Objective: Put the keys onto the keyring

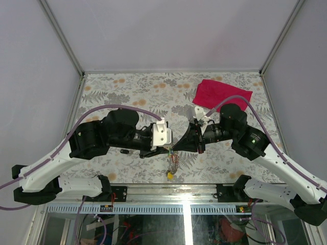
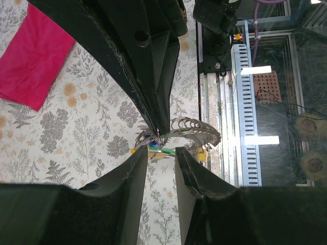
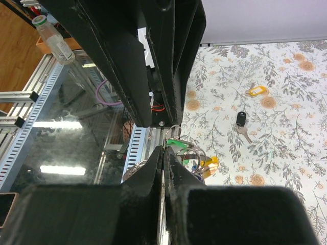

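Right gripper [image 3: 163, 151]: fingers pressed together on a thin silvery loop of the keyring [image 2: 196, 127], held near the middle of the table's near edge.

Left gripper [image 2: 161, 155]: tip to tip with the right; narrow gap. Green-tagged key [image 2: 162, 150] lies in that gap; whether it is clamped cannot be told.

Keyring: coiled wire with its yellow tag [image 3: 209, 163] bunched below both grippers.

Black key [image 3: 241, 119]: flat on the table [image 1: 127, 89], left of the grippers, apart from the ring.

Loose yellow tag [image 3: 255, 92]: on the table, beyond the black key.

Red cloth [image 1: 220, 94]: far right of the table.
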Tool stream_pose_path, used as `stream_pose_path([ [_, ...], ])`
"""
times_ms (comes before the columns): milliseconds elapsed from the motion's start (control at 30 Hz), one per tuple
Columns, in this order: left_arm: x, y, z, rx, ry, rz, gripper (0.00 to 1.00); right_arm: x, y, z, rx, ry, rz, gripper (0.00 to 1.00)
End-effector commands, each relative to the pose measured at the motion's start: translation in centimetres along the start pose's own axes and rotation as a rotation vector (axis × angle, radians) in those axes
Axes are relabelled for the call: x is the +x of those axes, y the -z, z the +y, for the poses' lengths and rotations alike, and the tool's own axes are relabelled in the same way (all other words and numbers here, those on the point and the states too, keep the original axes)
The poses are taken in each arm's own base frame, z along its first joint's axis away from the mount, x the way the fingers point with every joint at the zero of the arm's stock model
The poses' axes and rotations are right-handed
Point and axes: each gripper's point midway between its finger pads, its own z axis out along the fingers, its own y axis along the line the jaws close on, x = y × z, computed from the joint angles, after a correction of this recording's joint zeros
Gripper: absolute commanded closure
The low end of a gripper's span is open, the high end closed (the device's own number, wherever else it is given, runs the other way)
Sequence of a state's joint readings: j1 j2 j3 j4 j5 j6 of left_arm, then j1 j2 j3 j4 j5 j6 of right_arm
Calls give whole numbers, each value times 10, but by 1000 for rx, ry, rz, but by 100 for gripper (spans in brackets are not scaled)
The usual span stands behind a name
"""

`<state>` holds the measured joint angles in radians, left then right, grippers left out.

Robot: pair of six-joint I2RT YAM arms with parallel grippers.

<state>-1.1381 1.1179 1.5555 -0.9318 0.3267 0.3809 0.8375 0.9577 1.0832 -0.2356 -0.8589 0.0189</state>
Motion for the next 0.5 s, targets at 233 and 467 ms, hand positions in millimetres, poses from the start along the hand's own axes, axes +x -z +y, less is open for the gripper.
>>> stream_pose_path([
  [233,-7,-10,2,7,-17,-36,70,-42,10,22,-60,99,-97,100],
  [467,-2,-12,2,6,-13,-21,88,-43,12,22,-50,102,-103,100],
])
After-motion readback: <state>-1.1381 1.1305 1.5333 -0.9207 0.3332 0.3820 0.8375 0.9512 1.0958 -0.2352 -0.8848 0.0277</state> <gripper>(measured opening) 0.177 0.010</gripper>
